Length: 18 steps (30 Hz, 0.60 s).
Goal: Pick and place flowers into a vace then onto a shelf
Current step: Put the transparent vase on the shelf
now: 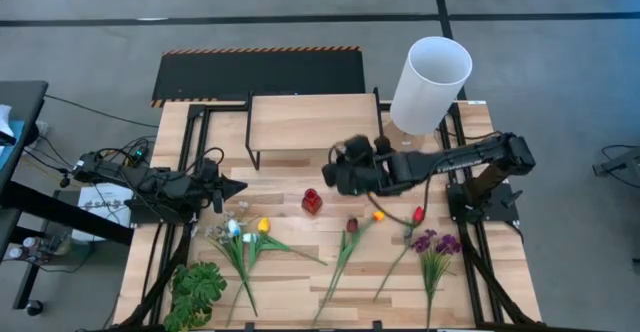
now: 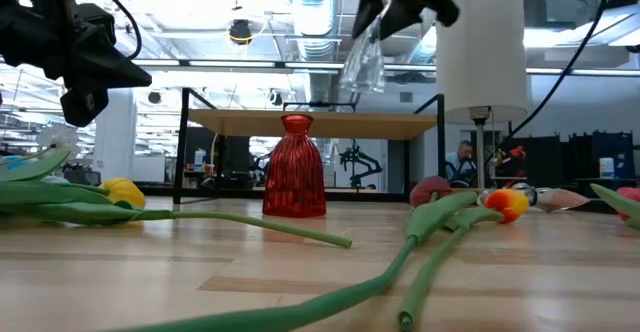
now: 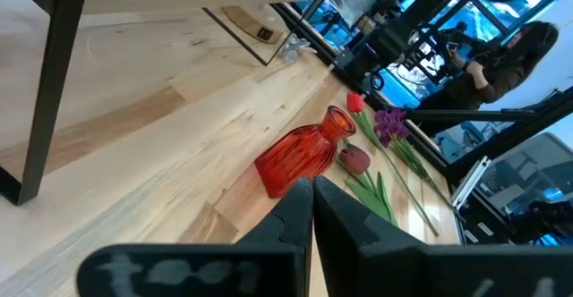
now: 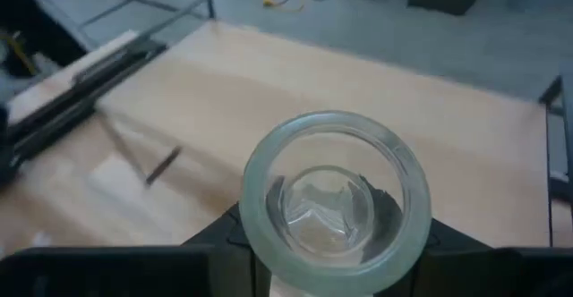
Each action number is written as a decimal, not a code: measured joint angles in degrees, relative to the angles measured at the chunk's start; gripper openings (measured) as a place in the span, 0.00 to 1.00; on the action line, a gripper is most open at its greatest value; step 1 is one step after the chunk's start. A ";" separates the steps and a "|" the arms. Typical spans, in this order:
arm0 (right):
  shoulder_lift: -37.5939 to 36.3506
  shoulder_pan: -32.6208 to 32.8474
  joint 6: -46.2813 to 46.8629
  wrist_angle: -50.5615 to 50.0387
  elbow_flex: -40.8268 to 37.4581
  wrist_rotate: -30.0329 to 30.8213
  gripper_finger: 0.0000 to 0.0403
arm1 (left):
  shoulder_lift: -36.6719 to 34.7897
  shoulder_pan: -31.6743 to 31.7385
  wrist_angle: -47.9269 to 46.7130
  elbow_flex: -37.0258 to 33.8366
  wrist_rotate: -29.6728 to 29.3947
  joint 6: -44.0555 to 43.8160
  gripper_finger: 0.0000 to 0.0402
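Right end effector [image 2: 385,17] is pinching a clear glass vase [image 2: 364,57] aloft at frame centre, clear of the shelf [image 1: 312,122]; left end effector [image 1: 235,186] is waiting pressed together; flowers [image 1: 345,247] are lying along the desk's [image 1: 290,272] lower edge.

- Overhead view: even, diffuse light fell on the tabletop [image 1: 300,272]; shadows beneath the shelf [image 1: 310,120] were short and soft, and no glare showed.
- Low view: bright ceiling fixtures and windows backlit the scene, so the left claw [image 2: 75,47] read as a dark silhouette; the nearest stems were out of focus.
- Left wrist view: daylight beyond was blue and overexposed; the near fingers [image 3: 295,234] were blurred.
- Right wrist view: soft throughout; the clear glass vase [image 4: 333,194] rim caught pale highlights, with blurred surroundings.
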 joint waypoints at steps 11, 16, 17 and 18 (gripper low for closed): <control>0.00 -13.05 -10.32 6.43 0.00 -4.44 0.28 | 0.00 0.00 0.09 0.00 0.00 -0.30 0.00; 0.00 -17.26 -12.28 6.45 0.00 -7.60 0.28 | 0.00 0.00 0.09 0.00 -0.05 -0.35 0.00; 0.00 -17.80 -12.38 6.45 0.00 -7.98 0.28 | 0.00 0.00 0.09 0.00 -0.06 -0.35 0.00; 0.00 -18.32 -12.43 6.45 0.00 -8.47 0.28 | 0.00 0.02 0.09 0.00 -0.07 -0.35 0.00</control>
